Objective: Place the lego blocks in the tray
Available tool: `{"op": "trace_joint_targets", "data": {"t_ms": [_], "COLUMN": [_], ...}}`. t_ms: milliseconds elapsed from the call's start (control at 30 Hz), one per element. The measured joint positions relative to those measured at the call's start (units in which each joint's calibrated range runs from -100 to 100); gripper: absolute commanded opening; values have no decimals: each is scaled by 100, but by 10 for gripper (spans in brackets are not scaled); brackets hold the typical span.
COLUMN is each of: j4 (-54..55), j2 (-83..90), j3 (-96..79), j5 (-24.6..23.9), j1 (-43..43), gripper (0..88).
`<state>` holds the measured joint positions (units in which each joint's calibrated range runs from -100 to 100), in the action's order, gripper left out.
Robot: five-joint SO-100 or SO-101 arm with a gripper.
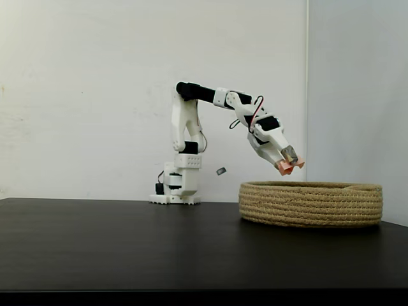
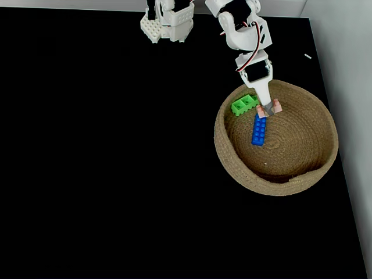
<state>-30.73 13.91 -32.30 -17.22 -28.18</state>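
Poised over tray [image 2: 317,174] beside green brick [image 2: 244,105] and blue brick [image 2: 259,129]; gripper [image 1: 290,167] grip unclear; best lifted straight up.

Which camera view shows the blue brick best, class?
The fixed view from above: the blue brick lies in plain sight inside the basket, beside the green brick. In the side-on fixed view the basket's wall hides it.
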Motion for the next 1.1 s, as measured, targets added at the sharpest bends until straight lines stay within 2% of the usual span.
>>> {"op": "trace_joint_targets", "data": {"t_ms": [200,267,400,600,733,900,1100], "j4": [57,57,57,-633,-1397,-2071,-2103], "j2": [0,59,390,1289,2095,3656,5666], "j3": [-80,-327,-1008,-1502,-1953,-3014,-4746], "j5": [181,210,230,-39,34,469,1099], "j1": [130,252,513,1116,1555,1930,2695], "gripper": [216,124,6,0,0,0,0]}}
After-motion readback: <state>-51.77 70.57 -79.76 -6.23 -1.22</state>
